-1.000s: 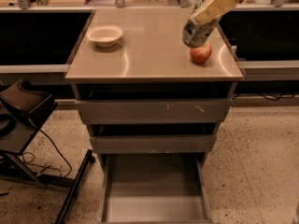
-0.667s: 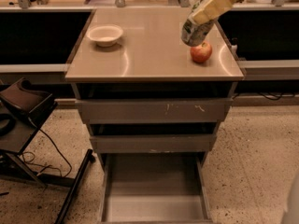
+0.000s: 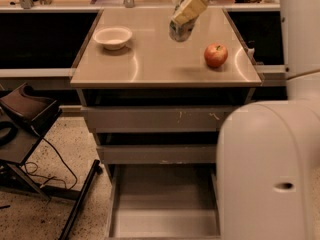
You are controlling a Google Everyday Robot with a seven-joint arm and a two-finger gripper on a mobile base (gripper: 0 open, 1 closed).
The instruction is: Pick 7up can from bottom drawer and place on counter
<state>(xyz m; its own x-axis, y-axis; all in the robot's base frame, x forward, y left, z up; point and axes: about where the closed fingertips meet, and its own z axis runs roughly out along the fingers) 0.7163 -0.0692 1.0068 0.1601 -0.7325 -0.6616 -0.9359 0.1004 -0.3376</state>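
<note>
We note the gripper (image 3: 184,20) over the counter's (image 3: 150,64) far middle, clamped on the tilted can (image 3: 180,33). Bowl (image 3: 113,36) at left, apple (image 3: 216,55) at right, both apart from it. Drawer (image 3: 165,206) open below. The robot's white arm (image 3: 265,169) hides the right foreground.

One high view — facing down at counter (image 3: 150,66); gripper (image 3: 184,20) fingers (image 3: 191,7) clasp 7up can (image 3: 178,32) top-centre.

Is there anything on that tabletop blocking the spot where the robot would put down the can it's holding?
Nothing visible does. The gripper holds the 7up can above a bare stretch of the counter. The apple lies off to the right and the bowl to the left, both clear of the can.
</note>
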